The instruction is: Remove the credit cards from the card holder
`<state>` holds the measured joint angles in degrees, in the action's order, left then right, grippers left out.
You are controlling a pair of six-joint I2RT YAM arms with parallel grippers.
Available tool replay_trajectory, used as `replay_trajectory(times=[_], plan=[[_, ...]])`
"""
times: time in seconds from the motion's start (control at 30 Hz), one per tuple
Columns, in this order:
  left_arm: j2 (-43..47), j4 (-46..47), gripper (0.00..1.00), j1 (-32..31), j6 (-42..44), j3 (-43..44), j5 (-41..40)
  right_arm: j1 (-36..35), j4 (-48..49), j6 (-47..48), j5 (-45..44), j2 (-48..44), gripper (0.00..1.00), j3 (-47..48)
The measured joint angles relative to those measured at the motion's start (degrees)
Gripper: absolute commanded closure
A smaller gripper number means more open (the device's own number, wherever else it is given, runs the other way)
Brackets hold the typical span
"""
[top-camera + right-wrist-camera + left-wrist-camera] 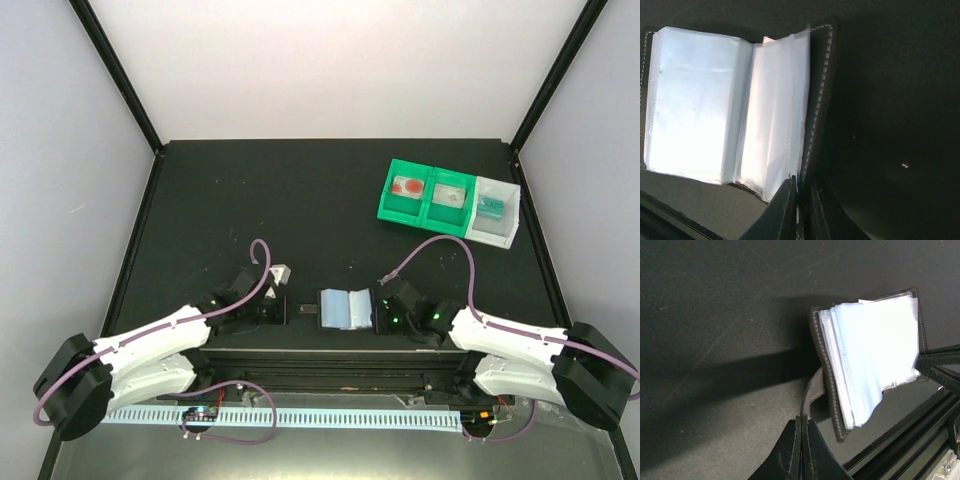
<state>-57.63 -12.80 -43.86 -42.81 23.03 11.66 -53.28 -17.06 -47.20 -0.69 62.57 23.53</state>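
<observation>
The black card holder (345, 308) lies open near the table's front edge, between my two grippers, showing its pale blue-white sleeves. My left gripper (287, 310) is shut on the holder's snap strap (812, 390), with its fingertips (804, 422) pinched together on the strap's end. My right gripper (377, 313) is shut on the holder's right cover (821, 100), one finger (790, 200) on the sleeve side and the other outside. I cannot tell any credit cards apart from the sleeves (695, 100). A small pale corner (769, 39) sticks out at the top of the fold.
A green-and-white three-compartment tray (449, 226) stands at the back right. A teal card-like piece (487, 207) lies in its white compartment, and reddish and pale items lie in the green ones. A black rail (910, 435) runs along the table's front edge, just in front of the holder.
</observation>
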Motion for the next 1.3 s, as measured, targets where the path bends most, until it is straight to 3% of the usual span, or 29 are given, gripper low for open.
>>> replay_trajectory(times=[0.1, 0.27, 0.6, 0.93, 1.3], plan=[[1.1, -0.7, 0.94, 0.5, 0.4, -0.1, 0.2, 0.0, -0.4, -1.0, 0.0, -0.9, 0.75, 0.0], [2.2, -1.0, 0.92, 0.8, 0.7, -0.1, 0.3, 0.0, -3.5, -1.7, -0.3, -3.8, 0.67, 1.2], [3.3, -1.5, 0.57, 0.9, 0.6, -0.1, 0.4, 0.0, 0.8, -1.5, 3.6, -7.3, 0.67, 5.2], [0.4, 0.3, 0.49, 1.8, 0.7, -0.2, -0.6, 0.0, 10.0, -0.7, 8.4, 7.0, 0.75, 7.6], [-10.3, 10.0, 0.51, 3.4, 0.4, -1.2, 4.7, 0.0, 18.6, -0.3, 8.9, 18.9, 0.8, 7.0]])
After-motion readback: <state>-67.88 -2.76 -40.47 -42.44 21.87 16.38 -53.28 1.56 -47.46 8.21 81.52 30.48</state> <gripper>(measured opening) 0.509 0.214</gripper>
